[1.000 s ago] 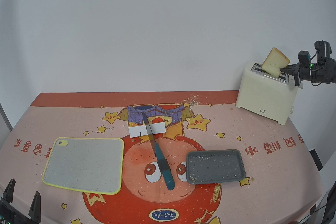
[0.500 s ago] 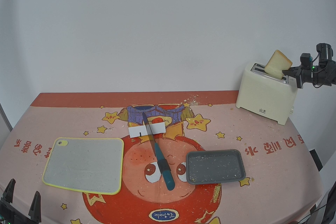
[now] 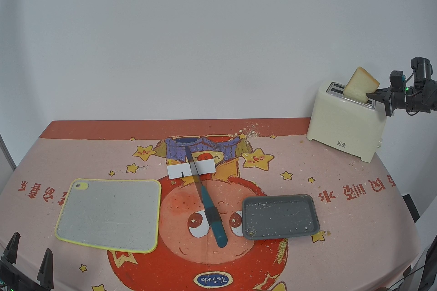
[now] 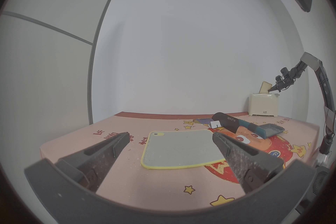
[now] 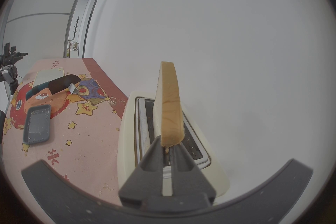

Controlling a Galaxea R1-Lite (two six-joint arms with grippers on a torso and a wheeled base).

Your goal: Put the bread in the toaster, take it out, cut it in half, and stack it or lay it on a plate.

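Note:
A slice of bread (image 3: 360, 84) stands tilted with its lower part in a slot of the cream toaster (image 3: 347, 122) at the table's far right. My right gripper (image 3: 373, 95) is shut on the slice's near corner, its fingertips (image 5: 167, 148) pinching the crust of the bread (image 5: 168, 105) above the toaster (image 5: 140, 151). My left gripper (image 4: 171, 139) hangs open and empty near the table's front left corner, short of the yellow-rimmed cutting board (image 3: 110, 213). A teal-handled knife (image 3: 205, 202) lies mid-table on a white rest. A grey plate (image 3: 279, 216) sits to its right.
Crumbs are scattered on the printed tablecloth (image 3: 346, 223) near the toaster and in the plate. A white wall rises right behind the table. The cutting board (image 4: 180, 147) lies just ahead of my left gripper.
My right gripper has lowered the bread, so the slice sits deeper in the toaster slot than a second ago. The left arm has kept still.

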